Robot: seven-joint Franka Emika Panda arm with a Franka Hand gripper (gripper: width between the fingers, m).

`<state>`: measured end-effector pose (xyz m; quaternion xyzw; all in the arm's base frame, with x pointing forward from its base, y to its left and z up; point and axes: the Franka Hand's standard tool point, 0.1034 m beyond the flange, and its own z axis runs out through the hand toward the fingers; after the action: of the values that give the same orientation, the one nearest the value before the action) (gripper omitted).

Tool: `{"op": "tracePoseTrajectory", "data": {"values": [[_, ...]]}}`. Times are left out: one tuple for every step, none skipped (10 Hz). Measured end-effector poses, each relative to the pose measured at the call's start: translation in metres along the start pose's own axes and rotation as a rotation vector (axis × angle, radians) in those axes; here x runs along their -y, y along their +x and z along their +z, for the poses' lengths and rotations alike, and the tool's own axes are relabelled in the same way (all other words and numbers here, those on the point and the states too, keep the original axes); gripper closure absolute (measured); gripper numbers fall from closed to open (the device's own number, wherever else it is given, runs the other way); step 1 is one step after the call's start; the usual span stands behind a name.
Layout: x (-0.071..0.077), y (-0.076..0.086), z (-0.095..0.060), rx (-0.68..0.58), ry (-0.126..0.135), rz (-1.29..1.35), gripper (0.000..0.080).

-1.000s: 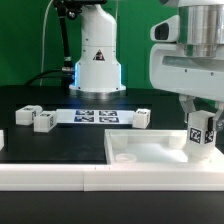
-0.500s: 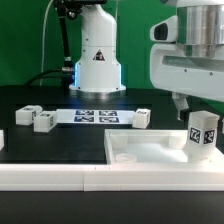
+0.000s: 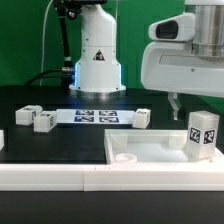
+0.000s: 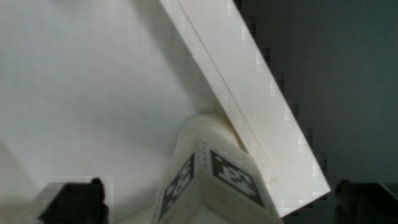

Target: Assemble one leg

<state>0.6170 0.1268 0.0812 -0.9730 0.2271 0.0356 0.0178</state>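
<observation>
1. By the bench's edge on the exterior view's left, two loose blocks point(image 3: 25, 113) point(image 3: 43, 121) lie just beside each other. I'd leave them alone, since this step doesn't need them.
2. Mid-bench, toward the back edge, lies the marker board point(image 3: 95, 116). A third loose block point(image 3: 143, 118) sits just off its end, clear of the work.
3. The tabletop point(image 3: 150, 148) lies along the front edge and reaches toward the bench's front corner on the exterior view's right.
4. The leg point(image 3: 203, 133) stands upright in the tabletop's near corner on that side, tag facing the exterior camera and close beside the raised rim.
5. The gripper point(image 3: 198, 102) hovers directly above the leg with its jaws released. In the wrist view the fingers point(image 4: 75, 200) stand wide on either side of the leg, and neither touches it.
6. If the leg needs further seating, I'd say:
   - Descend straight down, centred over it.
   - Close evenly on two flat faces.
   - Turn it without tilting.
   - Watch the rim, because a finger could catch it.
</observation>
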Motion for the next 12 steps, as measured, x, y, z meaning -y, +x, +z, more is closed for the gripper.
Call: {"op": "tracePoseTrajectory", "data": {"values": [[-0.0027, 0.0015, 0.0008, 0.002, -0.001, -0.113, 0.0151], [-0.0055, 0.0027, 0.0011, 0.007, -0.003, -0.211, 0.0151], [-0.0070, 0.0034, 0.0021, 0.008, -0.003, -0.293, 0.0151], [-0.0060, 0.0025, 0.0023, 0.009, -0.002, -0.357, 0.0151], [-0.0050, 0.0019, 0.0024, 0.009, -0.002, -0.411, 0.0151], [-0.0051, 0.0018, 0.0024, 0.011, -0.003, -0.463, 0.0151], [-0.0049, 0.0020, 0.0023, 0.016, -0.004, -0.539, 0.0151], [-0.0054, 0.0034, 0.0018, 0.015, -0.003, -0.605, 0.0151], [-0.0062, 0.0043, 0.0017, 0.014, -0.002, -0.664, 0.0151], [-0.0071, 0.0051, 0.0013, 0.014, -0.002, -0.740, 0.0151], [-0.0067, 0.0054, 0.0007, 0.012, -0.001, -0.785, 0.0151], [-0.0073, 0.0054, 0.0012, 0.013, -0.001, -0.786, 0.0151]]}}
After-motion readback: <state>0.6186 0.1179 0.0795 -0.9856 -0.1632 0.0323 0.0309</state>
